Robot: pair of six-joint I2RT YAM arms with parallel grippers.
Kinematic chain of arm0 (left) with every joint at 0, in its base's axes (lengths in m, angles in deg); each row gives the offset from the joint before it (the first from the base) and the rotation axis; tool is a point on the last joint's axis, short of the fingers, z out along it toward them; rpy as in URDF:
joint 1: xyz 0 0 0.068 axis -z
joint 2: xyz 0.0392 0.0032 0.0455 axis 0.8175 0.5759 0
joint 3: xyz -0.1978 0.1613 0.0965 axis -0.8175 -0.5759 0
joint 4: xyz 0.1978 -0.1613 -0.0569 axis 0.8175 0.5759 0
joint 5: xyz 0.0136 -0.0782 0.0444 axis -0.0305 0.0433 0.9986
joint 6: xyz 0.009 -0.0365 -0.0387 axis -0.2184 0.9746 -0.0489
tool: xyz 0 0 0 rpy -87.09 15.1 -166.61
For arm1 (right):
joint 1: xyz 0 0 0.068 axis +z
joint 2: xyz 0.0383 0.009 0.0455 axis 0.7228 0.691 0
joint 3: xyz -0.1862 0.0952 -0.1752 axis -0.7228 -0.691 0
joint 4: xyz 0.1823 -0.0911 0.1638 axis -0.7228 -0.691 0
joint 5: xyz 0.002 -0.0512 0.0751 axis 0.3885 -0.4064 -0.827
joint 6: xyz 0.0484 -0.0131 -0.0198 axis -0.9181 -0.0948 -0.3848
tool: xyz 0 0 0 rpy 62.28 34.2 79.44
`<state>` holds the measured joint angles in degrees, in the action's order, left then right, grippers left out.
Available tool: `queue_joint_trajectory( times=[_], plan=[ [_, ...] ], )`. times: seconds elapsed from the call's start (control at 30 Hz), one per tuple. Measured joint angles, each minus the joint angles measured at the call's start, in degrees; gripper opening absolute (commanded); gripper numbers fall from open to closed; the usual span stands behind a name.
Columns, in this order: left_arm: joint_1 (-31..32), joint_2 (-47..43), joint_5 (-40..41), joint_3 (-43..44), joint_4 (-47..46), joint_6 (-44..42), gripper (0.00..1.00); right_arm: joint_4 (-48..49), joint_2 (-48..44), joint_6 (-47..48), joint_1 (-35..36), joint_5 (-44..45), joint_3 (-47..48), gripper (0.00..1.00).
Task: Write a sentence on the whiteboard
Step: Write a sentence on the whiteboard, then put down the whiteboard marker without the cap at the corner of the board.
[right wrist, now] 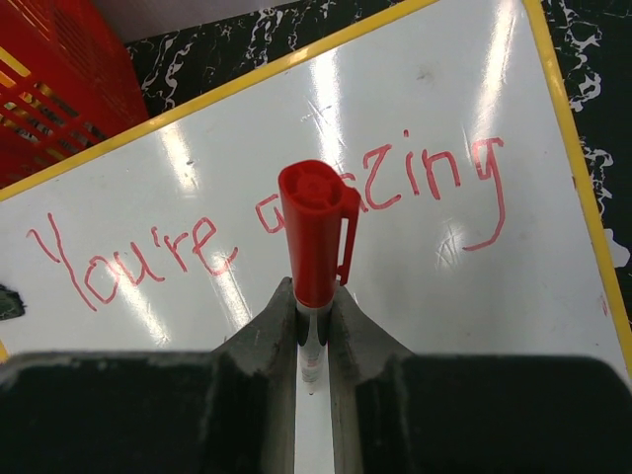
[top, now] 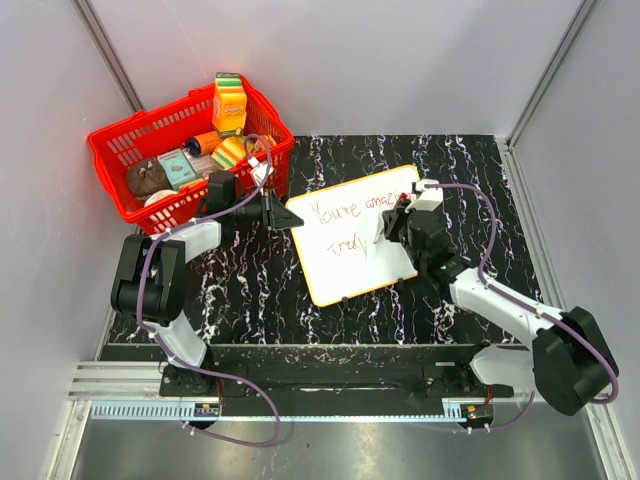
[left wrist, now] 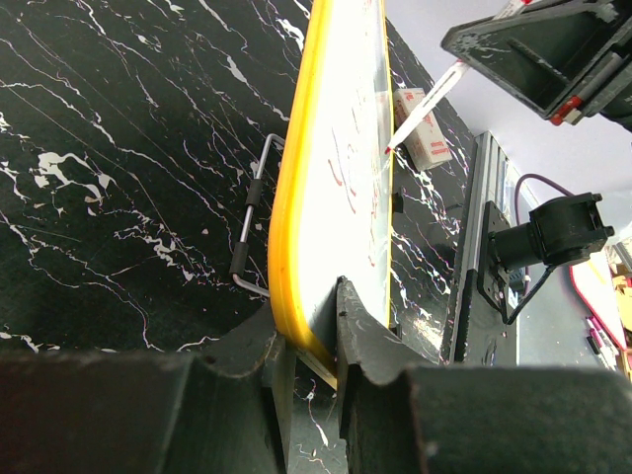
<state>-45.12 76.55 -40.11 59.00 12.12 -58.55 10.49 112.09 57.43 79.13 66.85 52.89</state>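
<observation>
The whiteboard (top: 345, 262) with its orange-yellow rim lies tilted on the black marbled table. The red sentence (top: 345, 211) reads "You're amazing" with a second line below it (top: 347, 243). My left gripper (top: 287, 217) is shut on the board's left corner; in the left wrist view its fingers (left wrist: 370, 341) clamp the yellow rim (left wrist: 286, 247). My right gripper (top: 397, 222) is shut on a red-capped marker (right wrist: 314, 237), tip just off the board. The right wrist view shows "You're amazing" (right wrist: 138, 259) on the whiteboard (right wrist: 415, 286).
A red basket (top: 125, 145) full of groceries stands at the back left, just behind my left arm. A small white box (left wrist: 423, 128) and a metal wire stand (left wrist: 252, 212) lie by the board. Grey walls close in on three sides.
</observation>
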Motion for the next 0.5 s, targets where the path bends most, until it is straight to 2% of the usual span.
queue_joint_trajectory(
  times=[0.23, 0.33, 0.47, 0.5],
  plan=[
    [0.0, 0.0, 0.02, 0.0, 0.0, -0.02, 0.0, -2.45, -11.58, -0.04, 0.0, 0.35, -0.81, 0.0],
    [0.0, 0.0, 0.02, 0.0, 0.0, -0.02, 0.03, -2.95, -17.35, -0.17, -0.02, 0.5, -1.09, 0.0],
    [0.0, 0.0, 0.02, 0.0, 0.0, -0.02, 0.16, -3.87, -21.73, -0.57, -0.02, 0.68, -2.16, 0.0],
    [0.0, 0.0, 0.02, 0.0, 0.0, -0.02, 0.23, -4.39, -22.25, -0.7, -0.02, 0.9, -2.54, 0.0]
  ],
)
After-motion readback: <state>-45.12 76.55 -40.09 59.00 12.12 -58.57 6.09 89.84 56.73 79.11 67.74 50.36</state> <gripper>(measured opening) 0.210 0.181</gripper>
